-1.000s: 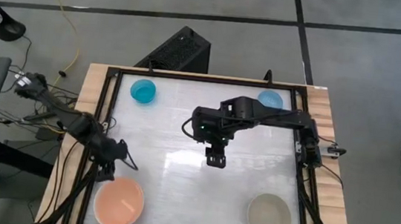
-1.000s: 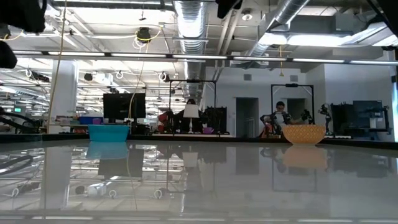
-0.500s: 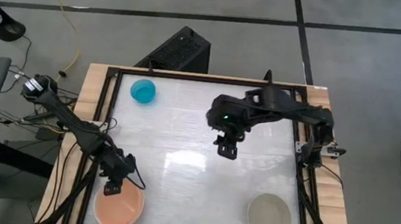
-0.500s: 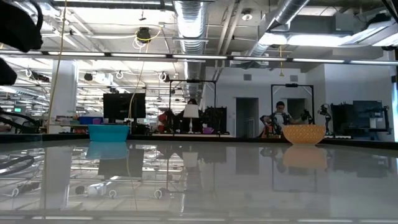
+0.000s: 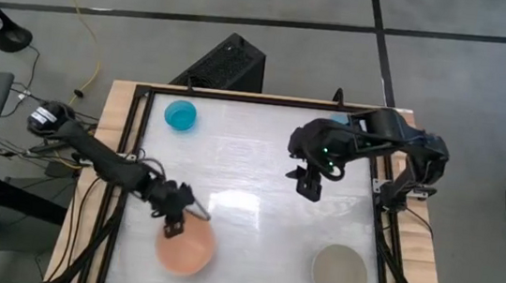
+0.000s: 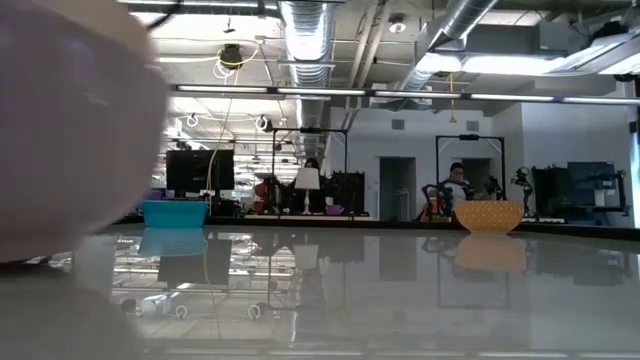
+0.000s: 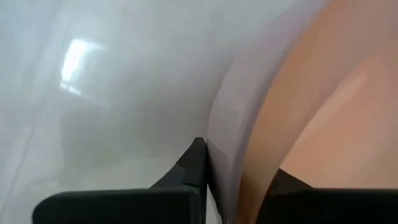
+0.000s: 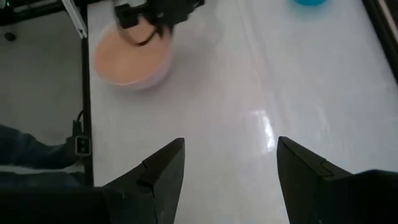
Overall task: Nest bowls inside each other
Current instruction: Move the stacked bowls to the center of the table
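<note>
Transport step of the nesting task: left gripper clamped on the rim of the salmon-pink bowl, which sits at the table's near-left part. Right gripper hangs with fingers spread, holding nothing, over the far-right area. Next move likely requires carrying this bowl a short way toward the table's centre and releasing it there.
</note>
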You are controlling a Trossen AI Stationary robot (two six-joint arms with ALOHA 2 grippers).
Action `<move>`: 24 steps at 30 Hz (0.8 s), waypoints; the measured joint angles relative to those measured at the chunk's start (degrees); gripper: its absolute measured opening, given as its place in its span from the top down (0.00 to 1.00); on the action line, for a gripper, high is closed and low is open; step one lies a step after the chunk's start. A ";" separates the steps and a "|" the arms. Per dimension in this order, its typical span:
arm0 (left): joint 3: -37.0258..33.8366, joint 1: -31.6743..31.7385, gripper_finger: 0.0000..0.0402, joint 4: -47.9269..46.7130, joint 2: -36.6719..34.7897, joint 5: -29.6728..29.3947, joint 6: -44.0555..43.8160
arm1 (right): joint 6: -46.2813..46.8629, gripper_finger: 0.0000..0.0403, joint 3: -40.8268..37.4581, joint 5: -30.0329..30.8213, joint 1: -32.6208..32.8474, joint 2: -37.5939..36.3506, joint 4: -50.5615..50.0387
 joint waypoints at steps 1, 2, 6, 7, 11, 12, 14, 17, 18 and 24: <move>-0.03 1.96 0.93 0.79 0.00 -0.55 0.75 | 0.57 0.45 0.00 0.02 0.52 -0.02 -0.66; -0.12 3.75 0.93 1.86 0.00 -1.23 1.27 | 1.13 0.45 0.00 0.02 1.18 -0.04 -1.19; -0.15 11.59 0.93 7.28 0.02 -3.03 3.27 | 2.90 0.45 0.00 0.05 3.82 -0.04 -1.39; -0.15 13.53 0.93 8.60 0.02 -3.46 3.54 | 3.52 0.45 0.00 0.35 4.44 -0.04 -1.39; -0.15 20.17 0.93 13.50 1.70 -2.53 4.51 | 5.83 0.45 0.00 3.30 7.13 -0.04 -1.41; -0.15 21.41 0.93 14.66 2.73 -1.66 4.63 | 6.42 0.45 0.00 3.77 7.73 -0.04 -1.42; -0.13 23.43 0.92 17.27 5.47 0.93 4.90 | 7.71 0.45 0.00 4.72 8.97 -0.04 -1.41; -0.04 24.31 0.89 21.17 10.61 5.30 3.76 | 9.89 0.45 0.00 5.41 10.41 -0.04 -1.43; 0.28 24.29 0.87 22.44 12.18 6.63 3.36 | 10.50 0.45 0.00 5.74 10.83 -0.04 -1.43; 3.08 23.69 0.86 25.07 19.43 9.21 3.81 | 14.14 0.45 0.00 7.70 13.99 -0.04 -1.43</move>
